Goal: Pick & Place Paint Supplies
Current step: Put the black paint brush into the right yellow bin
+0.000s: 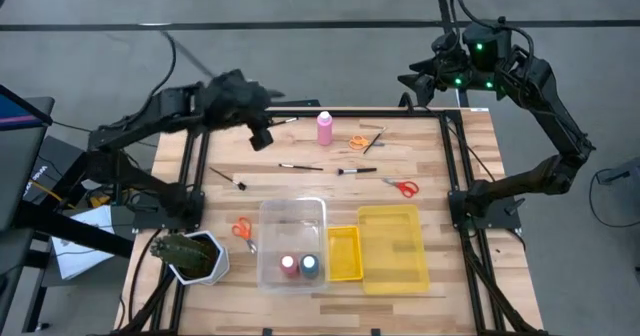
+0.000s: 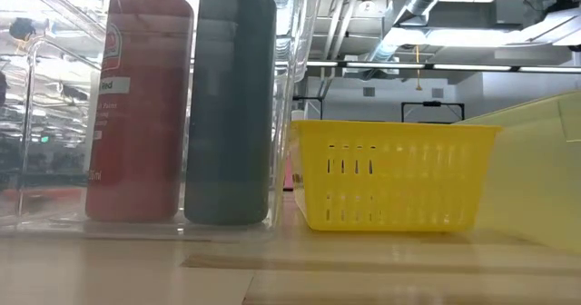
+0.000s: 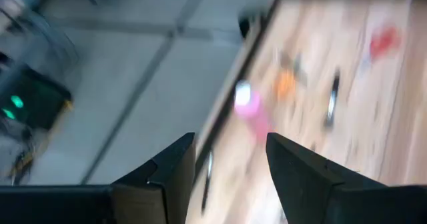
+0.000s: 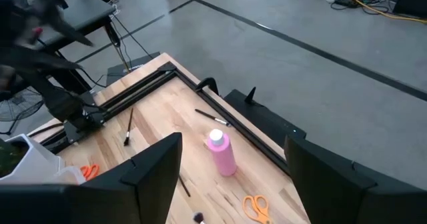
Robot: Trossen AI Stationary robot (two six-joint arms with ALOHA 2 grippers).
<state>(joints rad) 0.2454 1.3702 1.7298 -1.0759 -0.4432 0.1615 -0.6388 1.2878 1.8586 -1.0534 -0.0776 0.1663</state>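
Note:
A pink paint bottle (image 1: 325, 128) stands upright near the table's far edge, also seen in the right wrist view (image 4: 222, 152) and, blurred, in the left wrist view (image 3: 250, 105). Thin brushes (image 1: 300, 166) (image 1: 356, 170) (image 1: 226, 176) and orange scissors (image 1: 358, 142) lie flat around it. Red scissors (image 1: 403, 187) lie farther right, and another orange pair (image 1: 243, 229) is by the clear bin. A red bottle (image 2: 136, 96) and a dark blue bottle (image 2: 229, 96) stand in that bin. My left gripper (image 1: 262, 131) (image 3: 230, 157) hovers open, left of the pink bottle. My right gripper (image 1: 408, 84) (image 4: 230, 177) hangs open beyond the far right corner.
The clear bin (image 1: 293, 216) sits at the table's near middle, with a small yellow basket (image 1: 344, 253) (image 2: 390, 173) and a larger yellow bin (image 1: 393, 246) to its right. A potted plant (image 1: 188, 256) stands at the near left corner. A dark frame rail (image 1: 450, 156) borders the table.

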